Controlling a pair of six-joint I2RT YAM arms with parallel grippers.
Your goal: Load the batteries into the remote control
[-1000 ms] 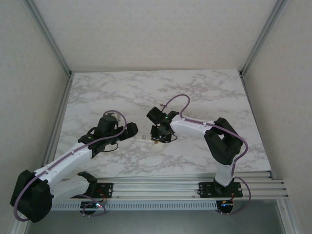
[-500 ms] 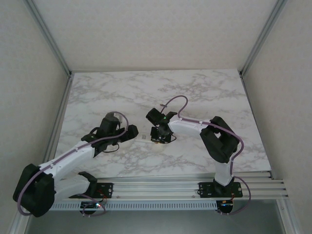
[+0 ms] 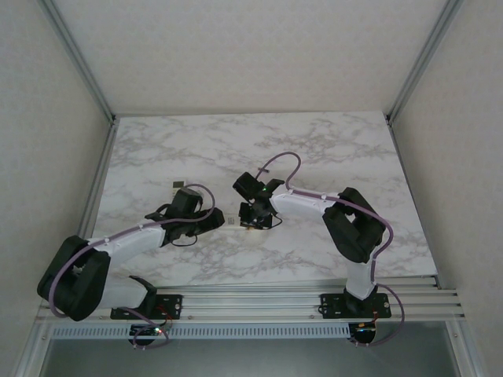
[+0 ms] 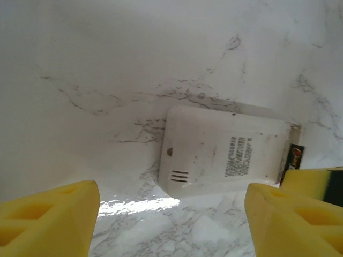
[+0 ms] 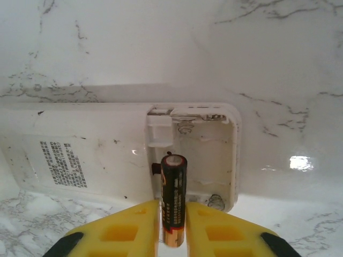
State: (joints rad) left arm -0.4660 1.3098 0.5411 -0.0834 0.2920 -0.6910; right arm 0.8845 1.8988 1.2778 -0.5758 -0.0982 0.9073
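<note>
Right hand (image 5: 172, 227) gripped a battery (image 5: 173, 193) at the remote (image 5: 91, 152)'s open bay, lower centre. Left hand (image 4: 171, 217) was open, narrower than a second earlier, facing the remote.

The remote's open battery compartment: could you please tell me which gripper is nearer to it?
Right. The right gripper holds a battery right at the compartment; the left gripper, open, sits off the opposite end of the remote.
</note>
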